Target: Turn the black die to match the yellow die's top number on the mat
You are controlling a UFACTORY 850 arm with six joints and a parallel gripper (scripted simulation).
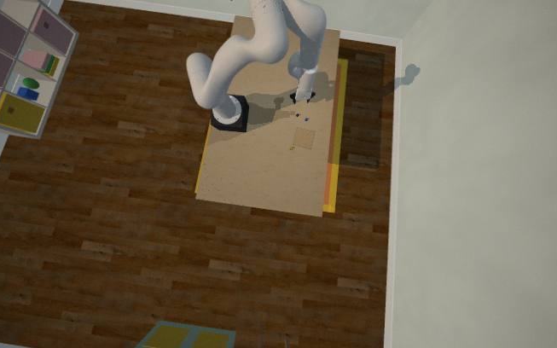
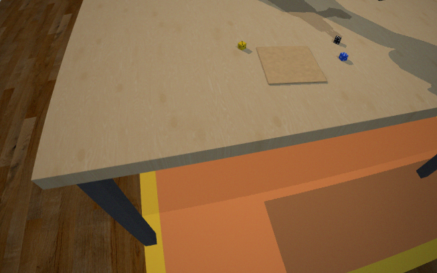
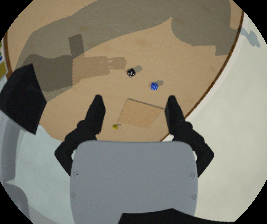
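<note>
Wrist view shows my hand (image 3: pixel 133 111) spread wide and empty, high above the counter (image 2: pixel 179 102). Off the mat (image 2: pixel 291 64), beside the blue die (image 2: pixel 343 56), sits the black die (image 2: pixel 337 39): probably light, rigid, slick. I'd pinch two opposite side faces squarely.

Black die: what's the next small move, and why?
Probably bring the open gripper down over the black die and straddle it. The fingers are wide apart with nothing between them, held high above the table. The die lies off the mat, near the blue die, so it has to be grasped before turning and placing.
</note>
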